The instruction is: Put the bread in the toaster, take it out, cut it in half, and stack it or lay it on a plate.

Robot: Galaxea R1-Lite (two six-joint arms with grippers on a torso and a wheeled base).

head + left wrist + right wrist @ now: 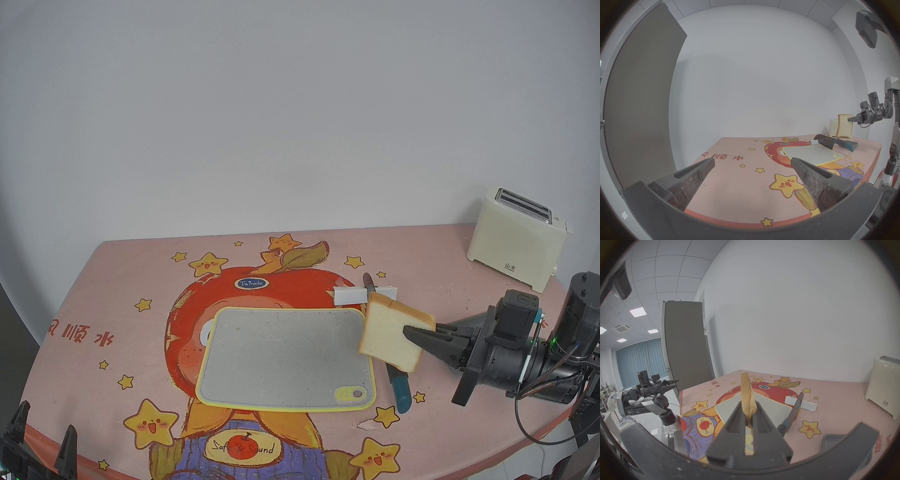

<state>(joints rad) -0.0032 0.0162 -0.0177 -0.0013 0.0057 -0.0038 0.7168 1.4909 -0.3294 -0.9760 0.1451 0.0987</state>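
Right tool [410,332] w/ bread [387,334] pinched — knife [400,389] blade partly hidden behind slice.

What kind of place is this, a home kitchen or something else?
Probably a lab or office room staged as a kitchen: a toaster and cutting board on a cartoon tablecloth, under office ceiling panels.

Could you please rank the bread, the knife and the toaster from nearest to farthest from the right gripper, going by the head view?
1. bread: clamped in the right gripper, above the table.
2. knife: on the table beneath the bread, beside the cutting board's right edge.
3. toaster: at the table's back right corner.
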